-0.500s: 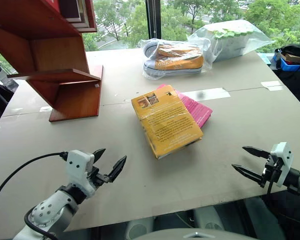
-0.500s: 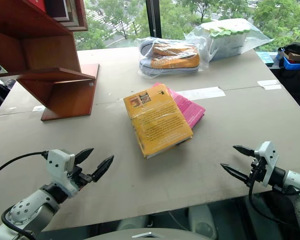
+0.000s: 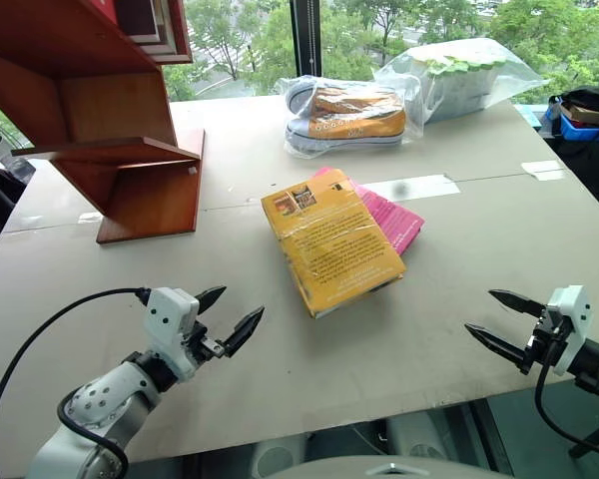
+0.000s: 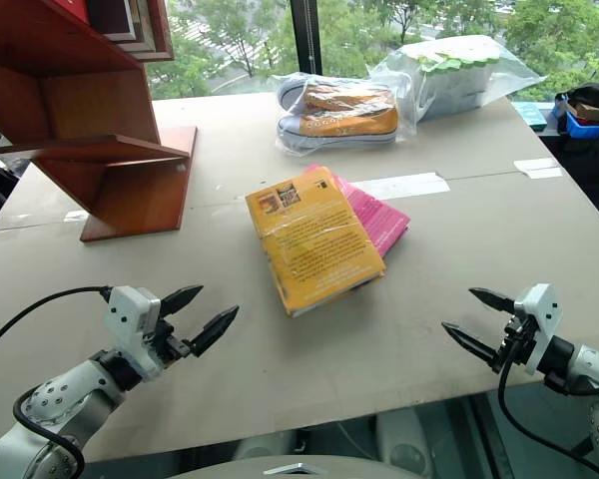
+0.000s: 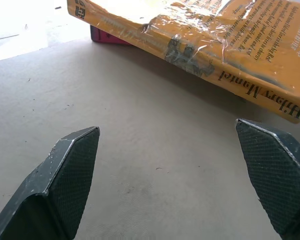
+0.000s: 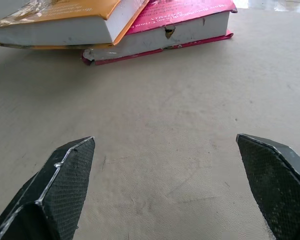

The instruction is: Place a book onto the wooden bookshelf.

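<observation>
1. Both claws are held released above the near edge of the surface (image 3: 459, 299), the left claw (image 3: 230, 317) at the left and the right claw (image 3: 497, 321) at the right.
2. Between and beyond them, the book (image 3: 331, 239) is seen lying partly on a pink book (image 3: 394, 220).
3. Farther left, the wooden bookshelf (image 3: 110, 130) is stood.
4. At the far edge, a bagged shoe (image 3: 351, 115) is laid.
</observation>
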